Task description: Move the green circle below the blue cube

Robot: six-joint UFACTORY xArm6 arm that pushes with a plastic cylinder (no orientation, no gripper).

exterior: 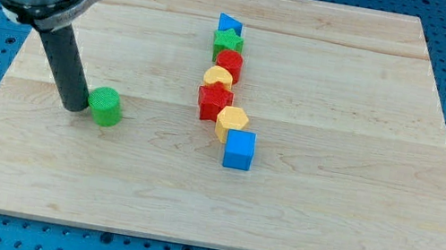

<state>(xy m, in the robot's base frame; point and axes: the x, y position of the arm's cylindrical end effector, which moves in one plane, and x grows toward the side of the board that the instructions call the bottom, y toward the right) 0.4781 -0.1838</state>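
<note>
My tip (74,107) touches the left side of the green circle block (105,106) on the wooden desk (354,211); blue cube (239,149) well right. No jaws in view.

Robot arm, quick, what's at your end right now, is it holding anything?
No claw here: my arm ends in a plain rod, holding nothing.
My tip sits right against the green circle, on its left in the view.

Tip parked right next to the green circle

My tip (76,107) sits on the wooden board (352,219) touching the green circle (105,106) from the view's left, with the blue cube (239,149) well off right, ending a crooked column of blocks.
</note>
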